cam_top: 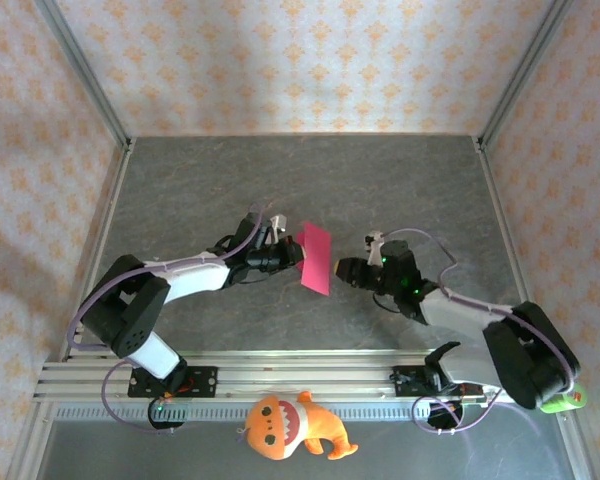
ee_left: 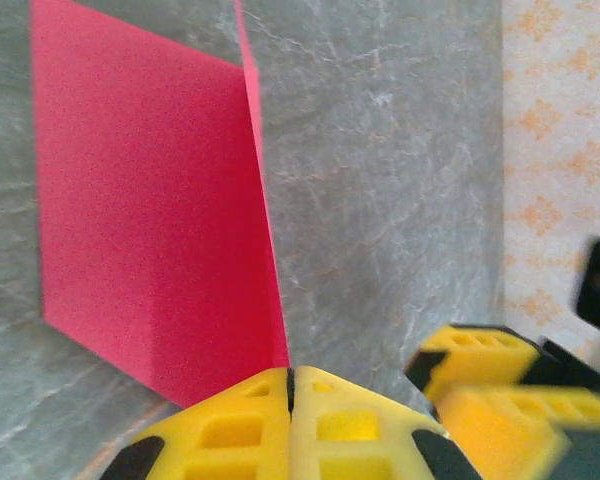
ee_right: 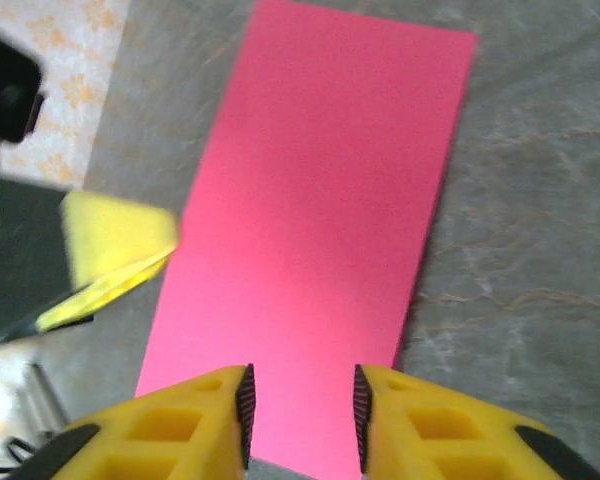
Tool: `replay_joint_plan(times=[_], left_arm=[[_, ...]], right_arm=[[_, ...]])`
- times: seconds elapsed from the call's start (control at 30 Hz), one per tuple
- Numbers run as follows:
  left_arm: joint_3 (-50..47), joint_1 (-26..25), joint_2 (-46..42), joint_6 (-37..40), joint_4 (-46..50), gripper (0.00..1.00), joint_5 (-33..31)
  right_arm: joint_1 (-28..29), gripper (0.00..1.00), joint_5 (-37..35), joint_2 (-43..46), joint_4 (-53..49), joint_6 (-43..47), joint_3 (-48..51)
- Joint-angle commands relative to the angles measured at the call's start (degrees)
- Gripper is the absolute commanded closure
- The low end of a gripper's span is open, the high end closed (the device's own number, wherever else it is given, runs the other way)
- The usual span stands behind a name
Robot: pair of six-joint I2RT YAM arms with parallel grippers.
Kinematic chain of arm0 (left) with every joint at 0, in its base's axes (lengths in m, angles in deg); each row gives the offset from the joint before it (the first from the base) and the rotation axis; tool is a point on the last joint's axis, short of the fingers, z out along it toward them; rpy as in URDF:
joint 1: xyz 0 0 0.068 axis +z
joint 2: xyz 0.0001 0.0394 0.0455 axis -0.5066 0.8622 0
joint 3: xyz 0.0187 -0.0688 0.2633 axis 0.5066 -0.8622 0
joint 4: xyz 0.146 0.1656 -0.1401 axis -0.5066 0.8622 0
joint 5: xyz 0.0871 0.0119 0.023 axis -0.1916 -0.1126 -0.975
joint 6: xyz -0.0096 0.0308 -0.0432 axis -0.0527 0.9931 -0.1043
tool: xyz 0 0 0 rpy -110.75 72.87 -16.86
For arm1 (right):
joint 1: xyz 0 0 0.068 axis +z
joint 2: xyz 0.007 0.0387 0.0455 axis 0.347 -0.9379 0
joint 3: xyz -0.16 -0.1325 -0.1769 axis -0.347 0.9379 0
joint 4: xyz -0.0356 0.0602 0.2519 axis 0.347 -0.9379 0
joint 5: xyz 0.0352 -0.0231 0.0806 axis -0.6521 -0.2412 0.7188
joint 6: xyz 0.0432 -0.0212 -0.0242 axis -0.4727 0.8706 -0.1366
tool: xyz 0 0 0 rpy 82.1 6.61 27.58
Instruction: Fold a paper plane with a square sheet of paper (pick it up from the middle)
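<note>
The square sheet of paper (cam_top: 316,258) is magenta-pink and folded into a narrow rectangle, held mid-table between both arms. My left gripper (cam_top: 292,254) is shut on it. In the left wrist view the yellow fingertips (ee_left: 291,375) press together on the paper's (ee_left: 150,200) near edge, and its fold line runs up and away from them. My right gripper (cam_top: 340,270) sits just right of the sheet. In the right wrist view its jaws (ee_right: 300,410) stand apart, with the pink paper (ee_right: 330,200) spread beyond them and nothing clamped between the pads.
An orange plush toy (cam_top: 295,425) lies in front of the aluminium rail (cam_top: 310,375) at the near edge. A green object (cam_top: 565,403) sits by the right arm's base. Patterned walls enclose the grey marbled table (cam_top: 380,180).
</note>
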State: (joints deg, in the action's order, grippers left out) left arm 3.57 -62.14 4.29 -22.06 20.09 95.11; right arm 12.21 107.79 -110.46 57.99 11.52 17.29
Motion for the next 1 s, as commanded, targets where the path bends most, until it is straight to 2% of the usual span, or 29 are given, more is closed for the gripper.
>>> replay_joint_plan(times=[0.0, 0.13, 0.23, 0.33, 0.4, 0.5, 0.53, 0.63, 0.73, 0.9, 0.97], left_arm=[[-1.42, 0.75, -0.46, 2.45, 2.42, 1.00, 2.57], [-2.62, 0.93, -0.92, 0.45, -1.35, 1.00, 3.95], [-2.02, 0.93, -0.92, 0.39, -1.15, 1.00, 3.61], [-2.07, 0.91, -0.92, -0.08, -1.53, 1.00, 3.37], [-2.27, 0.86, -1.04, -0.43, -1.86, 1.00, 3.29], [-2.79, 0.91, -1.20, -0.84, -2.42, 1.00, 2.94], [-2.94, 0.93, -1.18, -1.01, -2.70, 1.00, 2.93], [-3.04, 0.88, -1.09, -1.56, -3.41, 1.00, 3.11], [-2.99, 0.94, -1.42, -1.72, -3.40, 1.00, 2.76], [-3.32, 0.93, -1.97, -1.53, -2.80, 1.00, 2.50], [-3.43, 0.92, -2.15, -1.37, -2.57, 1.00, 2.41]], right_arm=[[7.52, 0.60, -14.74, 3.88, 0.75, 9.70, 0.82], [18.04, 0.48, -23.77, 3.46, -0.78, 19.46, -0.32], [24.29, 0.48, -30.12, 1.00, -2.83, 24.24, -2.52], [29.51, 0.47, -39.42, -3.14, -4.48, 27.56, -4.49], [31.31, 0.47, -43.70, -4.24, -4.83, 28.79, -5.13], [33.70, 0.44, -46.72, -5.29, -3.35, 32.12, -4.81], [34.48, 0.40, -47.62, -5.89, -2.95, 33.14, -4.71], [36.72, 0.39, -51.06, -8.75, -3.23, 34.97, -5.55], [37.65, 0.39, -52.86, -11.79, -3.17, 35.57, -6.74], [38.42, 0.39, -62.70, -15.51, -1.55, 35.59, -8.05], [38.36, 0.38, -64.31, -15.80, -0.46, 36.20, -7.92]])
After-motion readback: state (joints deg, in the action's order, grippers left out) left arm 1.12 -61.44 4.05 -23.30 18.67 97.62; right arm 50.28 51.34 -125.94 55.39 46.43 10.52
